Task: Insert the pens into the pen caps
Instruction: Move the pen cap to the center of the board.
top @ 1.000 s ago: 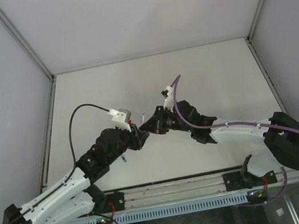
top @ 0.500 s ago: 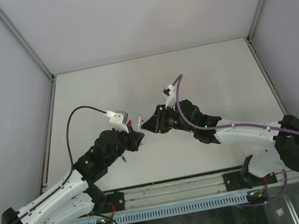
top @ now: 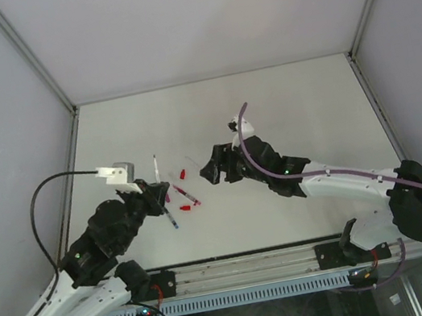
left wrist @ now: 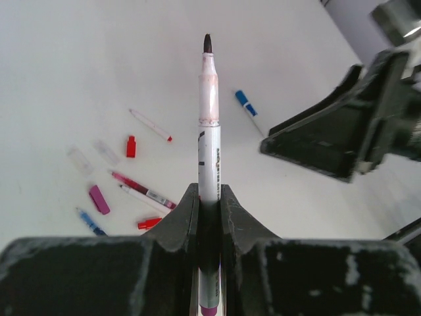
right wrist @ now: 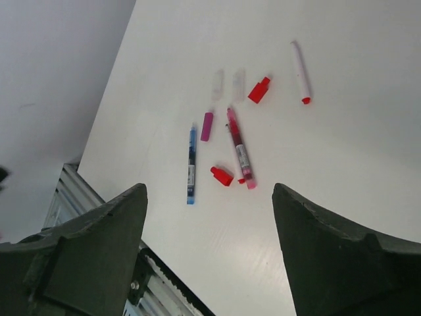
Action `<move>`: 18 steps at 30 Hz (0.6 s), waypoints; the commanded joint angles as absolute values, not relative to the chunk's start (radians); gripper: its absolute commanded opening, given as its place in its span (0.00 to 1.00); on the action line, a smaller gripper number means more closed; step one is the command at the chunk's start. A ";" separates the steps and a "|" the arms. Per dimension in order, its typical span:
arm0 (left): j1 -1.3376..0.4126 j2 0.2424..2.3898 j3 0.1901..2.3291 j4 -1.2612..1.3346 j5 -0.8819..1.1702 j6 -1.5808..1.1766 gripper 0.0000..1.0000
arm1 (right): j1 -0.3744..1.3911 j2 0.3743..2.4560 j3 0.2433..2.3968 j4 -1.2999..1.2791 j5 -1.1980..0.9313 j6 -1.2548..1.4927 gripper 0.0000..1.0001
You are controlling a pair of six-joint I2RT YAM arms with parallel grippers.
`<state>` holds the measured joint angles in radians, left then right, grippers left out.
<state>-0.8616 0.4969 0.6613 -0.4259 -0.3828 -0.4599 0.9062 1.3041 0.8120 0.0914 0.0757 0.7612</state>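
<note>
The left gripper (left wrist: 209, 192) is clamped on a white-barrelled pen (left wrist: 209, 125), which stands out from the fingers with its dark tip bare. The right gripper (right wrist: 209, 197) hovers with its fingers wide apart and nothing between them. On the table (right wrist: 342, 131), left of middle toward the near edge, lie a blue pen (right wrist: 191, 164), a magenta pen (right wrist: 238, 148), two red caps (right wrist: 222, 176) and a magenta cap (right wrist: 207, 126).

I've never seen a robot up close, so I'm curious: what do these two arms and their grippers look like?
The left arm and right arm both have white links joined by chunky black joints. A black cable loops off the left one, and a purple cable trails along the right. The left gripper and right gripper each have two black, wedge-shaped fingers.
</note>
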 commanded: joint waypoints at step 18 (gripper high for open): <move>-0.857 0.331 0.930 -0.795 -0.534 -0.379 0.00 | 1.063 1.954 1.544 -0.231 0.168 0.746 0.80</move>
<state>-0.8616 0.3389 0.9043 -0.7589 -0.4824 -0.4229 1.0367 1.8969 1.4204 -0.1360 0.1265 0.7368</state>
